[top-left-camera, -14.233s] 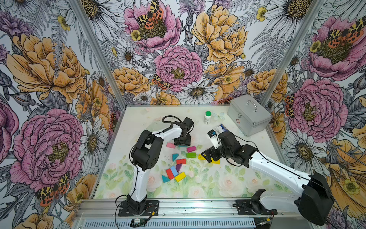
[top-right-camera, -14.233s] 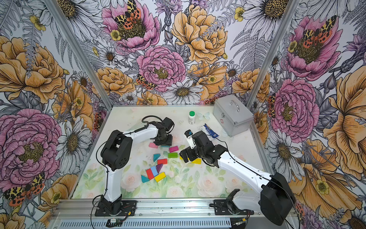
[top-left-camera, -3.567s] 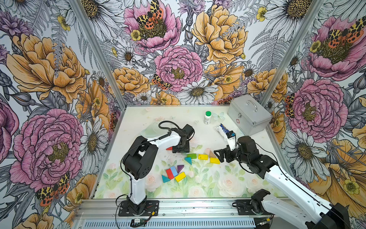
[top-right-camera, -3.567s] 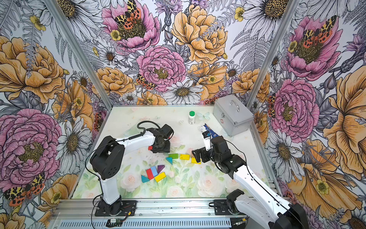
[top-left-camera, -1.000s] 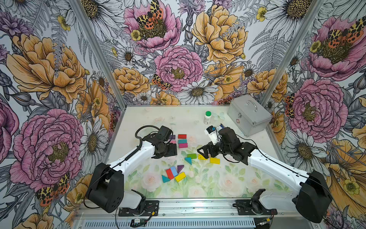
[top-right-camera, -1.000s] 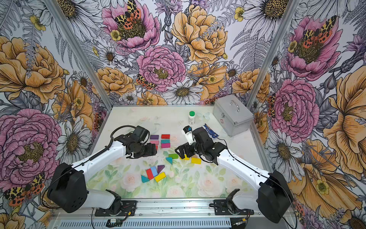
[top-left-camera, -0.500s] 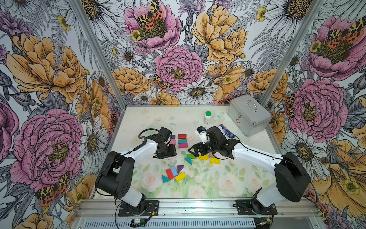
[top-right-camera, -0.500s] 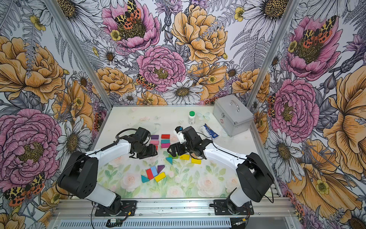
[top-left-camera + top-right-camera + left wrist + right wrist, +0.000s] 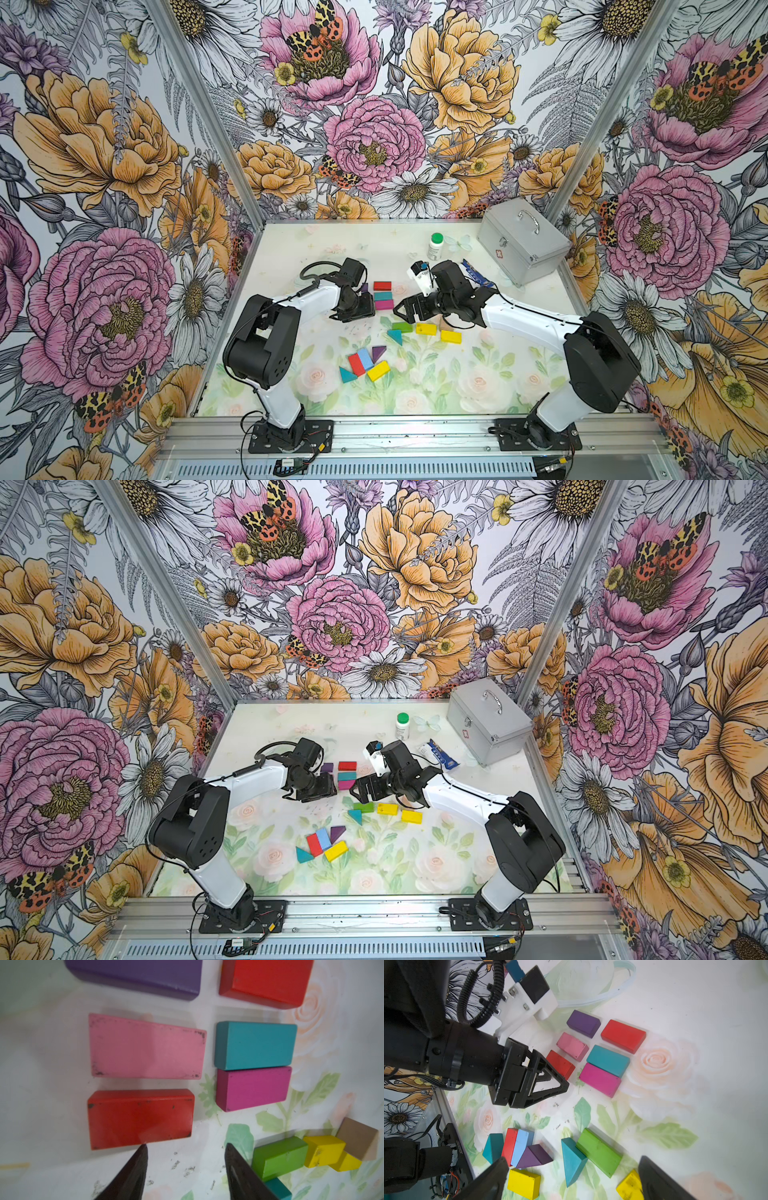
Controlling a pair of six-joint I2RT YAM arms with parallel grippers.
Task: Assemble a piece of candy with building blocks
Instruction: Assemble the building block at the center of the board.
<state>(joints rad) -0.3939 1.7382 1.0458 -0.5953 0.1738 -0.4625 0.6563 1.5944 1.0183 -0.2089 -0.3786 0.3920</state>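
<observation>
Left wrist view: your left gripper [image 9: 185, 1145] stands with its jaws partly apart and nothing between them. One fingertip [image 9: 141, 1152] meets the edge of the scuffed red block [image 9: 141, 1118]. That block, the pink block [image 9: 145, 1047] and the purple block [image 9: 135, 976] form one column. The magenta block [image 9: 253, 1088], the teal block [image 9: 255, 1045] and a second red block [image 9: 266, 980] form the column beside it, with magenta and teal touching. The green block [image 9: 278, 1157], a yellow block [image 9: 324, 1153] and the tan block [image 9: 357, 1140] crowd together nearby.

Right wrist view: your right gripper [image 9: 572, 1160] is spread wide and empty over the teal triangle [image 9: 571, 1167].

In both top views the left gripper's body hides the pink and scuffed red blocks from you. A front cluster of five blocks [image 9: 365, 365] lies apart, nearer the arm bases. The white bottle with green cap [image 9: 435, 246] stands upright and capped near the back of the table [image 9: 478, 374]. The blue-and-white packet [image 9: 478, 276] lies partly hidden behind the right arm. The silver case [image 9: 521, 241] sits in the back right corner with its lid shut, so you cannot see its contents.
</observation>
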